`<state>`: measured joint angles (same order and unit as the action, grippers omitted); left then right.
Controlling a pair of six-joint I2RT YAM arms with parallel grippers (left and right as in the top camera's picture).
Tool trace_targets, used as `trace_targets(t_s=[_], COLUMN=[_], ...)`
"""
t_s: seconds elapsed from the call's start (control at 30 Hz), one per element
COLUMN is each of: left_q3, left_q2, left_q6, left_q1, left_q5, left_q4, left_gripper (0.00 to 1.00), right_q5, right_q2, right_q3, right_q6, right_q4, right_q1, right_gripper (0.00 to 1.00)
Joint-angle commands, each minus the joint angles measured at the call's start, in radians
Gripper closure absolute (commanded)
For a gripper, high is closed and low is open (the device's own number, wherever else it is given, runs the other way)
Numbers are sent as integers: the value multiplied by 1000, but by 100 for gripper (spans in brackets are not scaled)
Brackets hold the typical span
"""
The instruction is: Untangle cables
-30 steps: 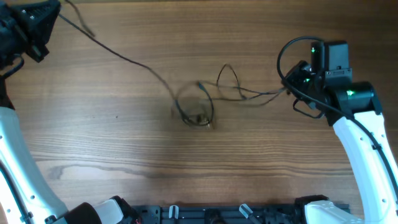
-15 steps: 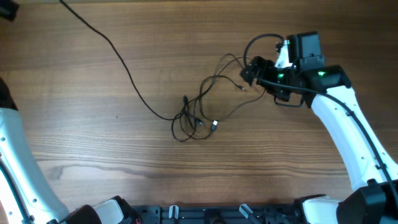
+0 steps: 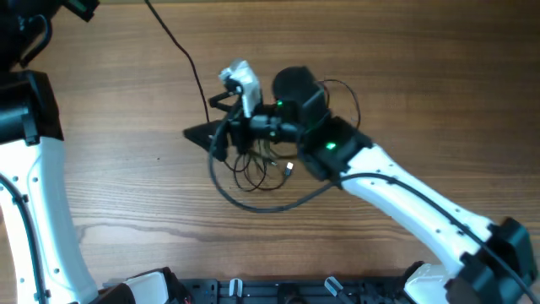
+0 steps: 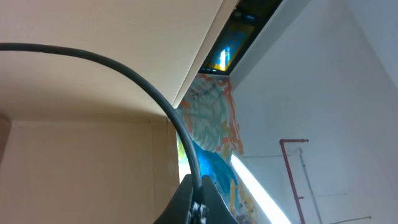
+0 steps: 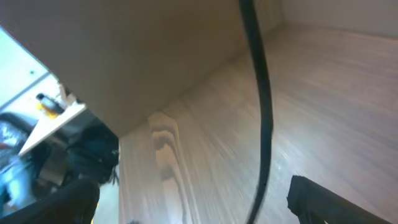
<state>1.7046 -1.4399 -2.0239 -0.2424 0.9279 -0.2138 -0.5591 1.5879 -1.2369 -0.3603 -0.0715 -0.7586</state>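
The left gripper, up at the table's far left corner, is pinching one thin black strand. The cables are lying mid-table as a loose, loopy dark tangle. Over them the right gripper is hovering, its fingers spread around a strand.

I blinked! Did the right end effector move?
Yes. The right end effector swept left across the table, from near the right side to above the cables in the middle.
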Motion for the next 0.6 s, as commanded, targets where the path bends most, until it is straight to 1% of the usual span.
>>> trace_targets(t_s=[0.0, 0.03, 0.07, 0.1, 0.17, 0.2, 0.27, 0.3, 0.37, 0.4, 0.43, 0.47, 0.5, 0.57], left_q3=[8, 8, 8, 8, 8, 8, 8, 8, 8, 8, 8, 8, 8, 8], left_q2=[4, 4, 4, 4, 4, 4, 4, 4, 4, 4, 4, 4, 4, 3], left_q6=[-108, -108, -107, -91, -14, 24, 117, 199, 335, 490, 544, 634, 677, 789], left_q1=[23, 23, 23, 23, 20, 20, 18, 13, 0, -5, -5, -5, -5, -4], left_q5=[-13, -13, -10, -9, -10, -13, -37, -69, -139, -239, -272, -331, -376, -528], left_q4=[-5, -5, -5, 3, 98, 165, 302, 397, 528, 650, 693, 788, 852, 1028], left_gripper=[96, 96, 96, 96, 96, 96, 96, 96, 96, 96, 96, 95, 94, 94], right_q5=[133, 132, 133, 134, 134, 133, 134, 133, 133, 133, 133, 129, 110, 36], right_q2=[88, 110, 114, 111, 83, 61, 5, -39, -111, -163, -185, -209, -224, -247], right_q3=[-8, -8, -8, -8, -9, -8, -8, -8, -9, -9, -8, -8, -8, -9], right_q6=[-98, -100, -99, -103, -155, -166, -176, -206, -280, -365, -430, -533, -616, -785], right_q4=[-33, -50, -51, -57, -67, -66, -56, -46, -35, -35, -36, -36, -45, -130], right_q1=[-11, -11, -10, -10, -1, 6, 20, 34, 56, 73, 83, 97, 108, 138], right_gripper=[1, 4, 11, 55, 89, 95, 95, 96, 95, 96, 96, 95, 96, 95])
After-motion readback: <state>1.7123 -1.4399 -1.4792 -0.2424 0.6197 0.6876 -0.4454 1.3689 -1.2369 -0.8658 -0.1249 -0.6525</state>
